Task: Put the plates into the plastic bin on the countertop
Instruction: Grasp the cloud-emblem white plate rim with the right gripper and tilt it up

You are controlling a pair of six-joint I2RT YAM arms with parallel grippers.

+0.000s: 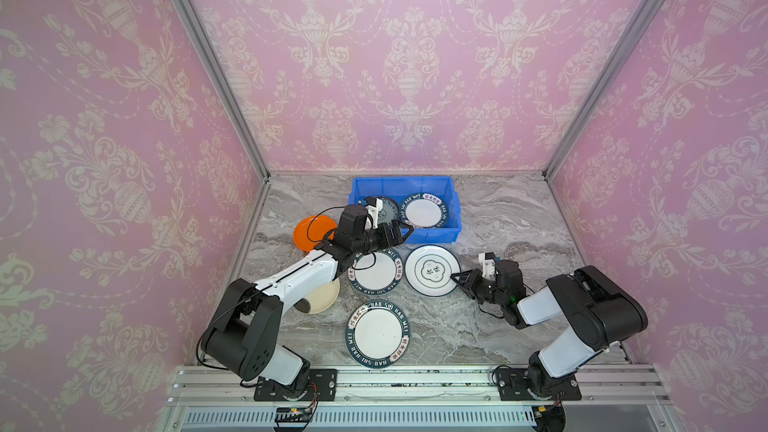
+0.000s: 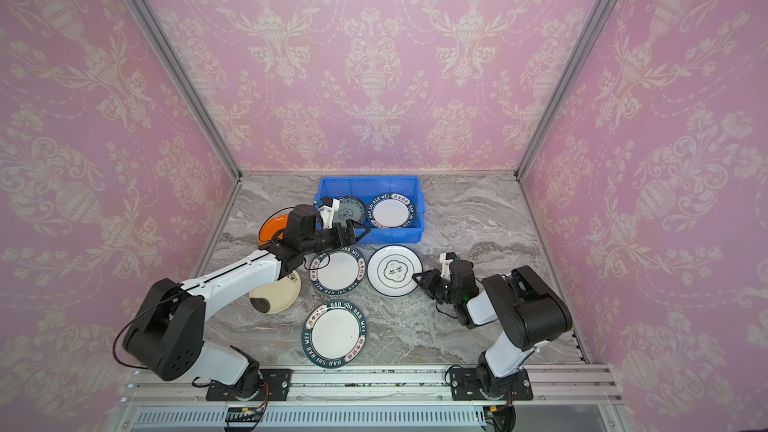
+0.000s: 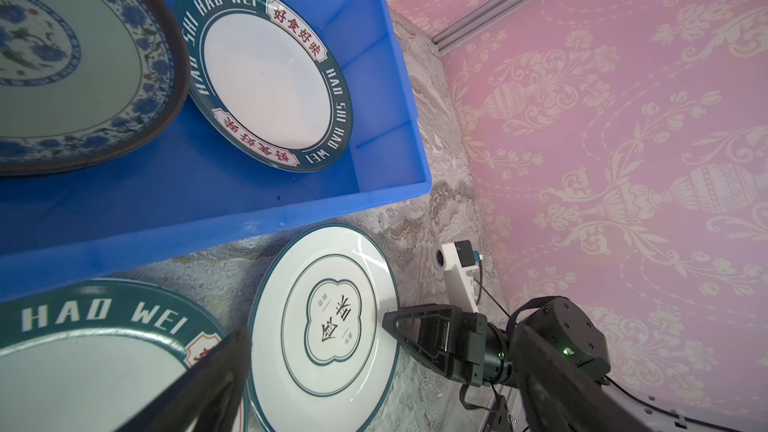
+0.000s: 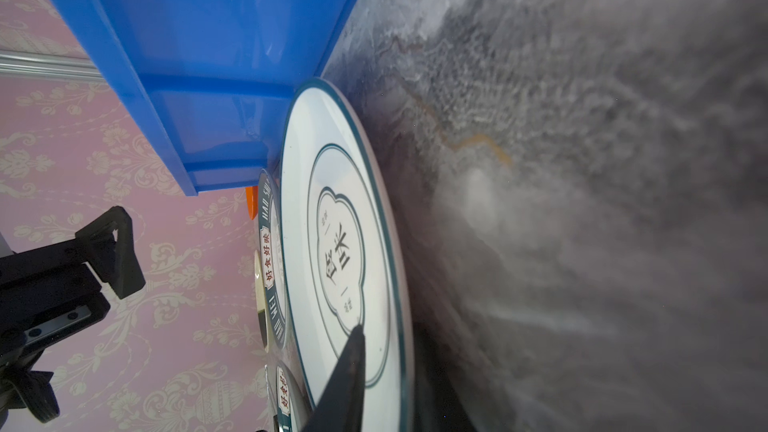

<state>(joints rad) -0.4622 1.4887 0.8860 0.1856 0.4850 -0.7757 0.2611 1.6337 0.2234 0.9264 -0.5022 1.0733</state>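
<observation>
Teal-lettered plate (image 1: 377, 333) waits at six o'clock; our right gripper (image 1: 455, 277), nearly closed, straddles the emblem plate (image 1: 432, 270) at its three-o'clock rim, hold uncertain. We should pinch firmly, then lift level toward the plastic bin (image 1: 432, 236) at twelve.

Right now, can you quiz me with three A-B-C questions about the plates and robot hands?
1. Where is the orange plate? A on the countertop beside the blue bin; B inside the bin; C lifted up.
2. How many teal-lettered plates lie outside the bin? A one; B two; C four.
3. The left gripper is: A shut on a plate; B shut, empty; C open.
Answers: 1 A, it lies on the marble. 2 B, two lie on the marble. 3 C, its jaws stand wide apart.
</observation>
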